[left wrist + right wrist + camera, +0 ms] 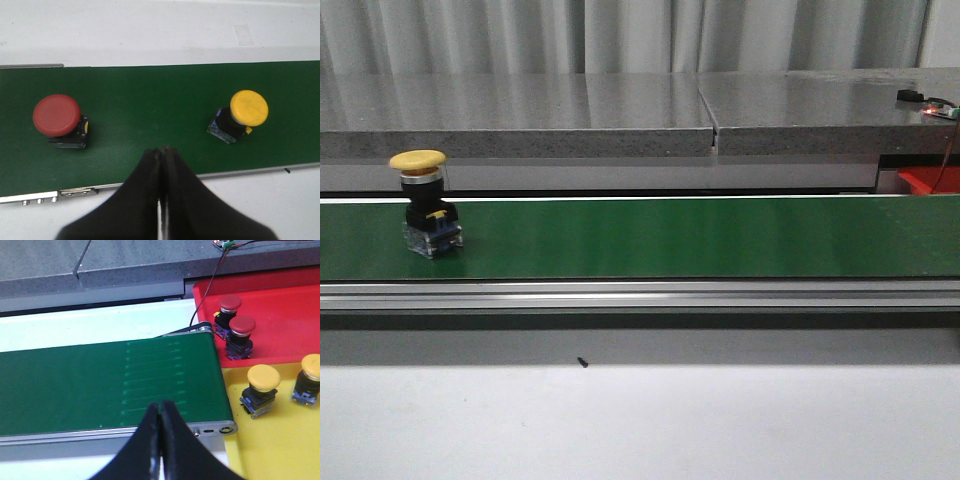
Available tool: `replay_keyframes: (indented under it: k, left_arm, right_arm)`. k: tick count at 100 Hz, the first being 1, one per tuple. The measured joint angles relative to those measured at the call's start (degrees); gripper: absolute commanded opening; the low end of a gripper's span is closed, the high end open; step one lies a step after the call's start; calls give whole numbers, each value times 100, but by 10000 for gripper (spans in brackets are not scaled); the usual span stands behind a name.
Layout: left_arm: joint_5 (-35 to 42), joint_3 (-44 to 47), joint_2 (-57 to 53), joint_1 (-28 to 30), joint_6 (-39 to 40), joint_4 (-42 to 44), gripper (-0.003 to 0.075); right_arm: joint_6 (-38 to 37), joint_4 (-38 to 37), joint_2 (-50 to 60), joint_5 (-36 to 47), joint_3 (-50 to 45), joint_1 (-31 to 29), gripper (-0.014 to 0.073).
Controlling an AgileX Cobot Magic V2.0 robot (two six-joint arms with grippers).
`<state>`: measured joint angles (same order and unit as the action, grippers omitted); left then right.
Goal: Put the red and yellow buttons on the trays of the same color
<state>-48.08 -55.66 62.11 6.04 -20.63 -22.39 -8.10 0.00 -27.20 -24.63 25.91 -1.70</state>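
Left gripper (161, 155) pinched together, empty, between red button (57, 116) and yellow button (247, 108) on green belt (150, 110). Right gripper (160, 412) pinched together too. Best: spread fingers wide, come straight down over one cap, squeeze gently.

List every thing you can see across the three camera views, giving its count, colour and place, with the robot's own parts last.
Green conveyor belt: one, green, running across the table.
Yellow mushroom-head push button: one on the belt's left part in the front view; also in the left wrist view.
Red mushroom-head push button: one, on the belt, apart from the yellow one.
Red plastic tray: one, past the belt's end, holding two red buttons.
Yellow plastic tray: one, beside the red tray, holding two yellow buttons.
Grey stone-look ledge: behind the belt.
Left gripper: black, shut, above the belt.
Right gripper: black, shut, above the belt.
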Motion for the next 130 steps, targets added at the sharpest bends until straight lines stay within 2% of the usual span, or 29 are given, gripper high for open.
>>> replay_keyframes:
  k: [24,44,66,100,130]
  left_arm:
    - [188,555,-861,-175,26,4,-19]
    - [476,1004,-1457,-731,1030,995,-19]
    - [754,1393,-2104,-1304,1542,1390,-19]
    - [857,2070,-3410,-1361,1669,1569,-19]
    - [821,2070,-3517,-1361,1682,1569,-19]
  right_arm:
    - [0,0,0,0,0,0,-67]
    - [0,0,0,0,0,0,-67]
    - [0,0,0,0,0,0,-67]
    - [0,0,0,0,0,0,-67]
    - [0,0,0,0,0,0,-67]
